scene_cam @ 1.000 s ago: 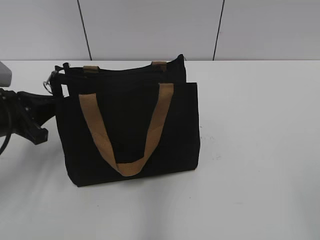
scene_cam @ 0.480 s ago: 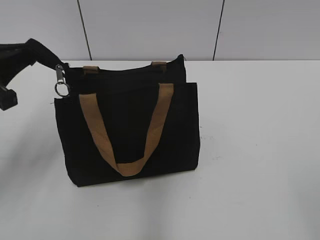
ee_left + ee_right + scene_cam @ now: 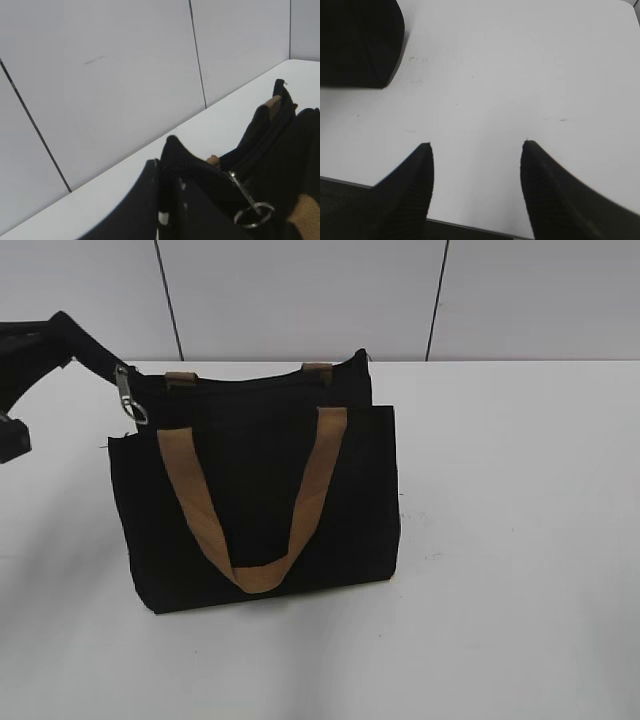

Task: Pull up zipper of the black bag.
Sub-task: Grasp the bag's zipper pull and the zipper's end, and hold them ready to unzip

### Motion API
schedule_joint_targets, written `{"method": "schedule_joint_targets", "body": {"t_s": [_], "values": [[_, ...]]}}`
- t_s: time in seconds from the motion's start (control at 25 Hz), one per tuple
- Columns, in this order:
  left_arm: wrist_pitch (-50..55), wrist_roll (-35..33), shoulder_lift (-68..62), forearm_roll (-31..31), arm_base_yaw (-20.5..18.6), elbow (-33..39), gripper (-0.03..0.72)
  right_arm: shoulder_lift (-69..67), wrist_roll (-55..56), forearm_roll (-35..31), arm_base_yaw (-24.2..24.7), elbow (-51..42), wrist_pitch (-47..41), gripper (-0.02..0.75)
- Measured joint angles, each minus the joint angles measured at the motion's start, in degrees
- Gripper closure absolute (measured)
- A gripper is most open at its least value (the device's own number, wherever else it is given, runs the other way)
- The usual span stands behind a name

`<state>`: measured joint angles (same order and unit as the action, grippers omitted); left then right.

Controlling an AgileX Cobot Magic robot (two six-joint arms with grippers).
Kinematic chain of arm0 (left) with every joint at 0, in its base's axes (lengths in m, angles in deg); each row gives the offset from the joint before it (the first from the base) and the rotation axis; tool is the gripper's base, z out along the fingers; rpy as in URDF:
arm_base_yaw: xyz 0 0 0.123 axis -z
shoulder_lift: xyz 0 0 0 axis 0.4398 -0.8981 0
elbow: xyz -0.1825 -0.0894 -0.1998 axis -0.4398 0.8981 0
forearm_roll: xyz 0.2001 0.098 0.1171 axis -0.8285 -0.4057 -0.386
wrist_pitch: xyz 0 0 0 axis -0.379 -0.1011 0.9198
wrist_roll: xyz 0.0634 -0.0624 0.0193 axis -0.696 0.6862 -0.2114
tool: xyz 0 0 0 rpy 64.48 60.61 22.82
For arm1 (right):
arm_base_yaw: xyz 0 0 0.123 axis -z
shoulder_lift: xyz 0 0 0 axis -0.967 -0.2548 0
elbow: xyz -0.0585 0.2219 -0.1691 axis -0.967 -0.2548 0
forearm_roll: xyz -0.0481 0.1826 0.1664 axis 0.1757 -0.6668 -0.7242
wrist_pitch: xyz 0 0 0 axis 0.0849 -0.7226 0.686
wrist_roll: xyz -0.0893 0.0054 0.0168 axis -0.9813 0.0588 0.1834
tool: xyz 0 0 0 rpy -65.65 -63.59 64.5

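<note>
The black bag stands upright on the white table, with a tan handle hanging down its front. My left gripper comes in from the upper left and is shut on black fabric at the top left end of the bag's zip line. The silver zipper pull with its ring hangs free just below the fingertips. In the left wrist view my left gripper pinches the black fabric, and the zipper pull dangles to its right. My right gripper is open and empty over bare table; it does not show in the exterior view.
The white table stretches to the right of the bag. A grey panelled wall stands close behind it. A bottom corner of the bag shows at the top left of the right wrist view.
My left gripper rose from low beside the bag's left side to its top left corner, still shut. The zipper pull swung slightly.
</note>
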<state>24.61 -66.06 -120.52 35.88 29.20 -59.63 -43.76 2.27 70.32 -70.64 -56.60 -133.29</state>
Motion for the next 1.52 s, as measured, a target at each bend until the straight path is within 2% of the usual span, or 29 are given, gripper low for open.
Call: {"method": "schedule_joint_targets", "body": {"t_s": [0.28,0.6,0.72,0.92,1.04,1.2,1.32,1.52], "values": [[-0.4,0.1,0.0,0.2,0.3,0.0,0.676,0.0,0.0,0.0,0.0,0.0,0.0,0.304],[-6.4,0.1,0.0,4.3,0.6,0.0,0.677,0.0,-0.9,-1.6,-0.2,0.0,0.2,0.304],[-7.6,0.1,0.0,4.5,1.5,0.0,0.677,-2.6,-7.2,-8.5,-0.2,1.0,2.4,0.304],[-8.8,0.1,0.0,5.6,2.3,0.0,0.677,-12.2,-24.1,-27.0,-0.2,2.5,8.1,0.304],[-8.8,0.1,0.0,6.0,2.3,0.0,0.677,-17.1,-29.8,-35.4,-0.2,2.6,11.7,0.304],[-8.9,0.1,0.0,6.0,2.3,0.0,0.677,-21.1,-35.7,-41.0,-0.2,2.6,18.3,0.304],[-8.9,0.1,0.0,6.1,2.3,0.0,0.677,-25.3,-44.3,-43.3,-0.2,2.6,18.7,0.304],[-8.9,0.1,0.0,6.1,2.3,0.0,0.677,-35.4,-60.0,-54.5,-2.4,2.6,19.2,0.304]]}}
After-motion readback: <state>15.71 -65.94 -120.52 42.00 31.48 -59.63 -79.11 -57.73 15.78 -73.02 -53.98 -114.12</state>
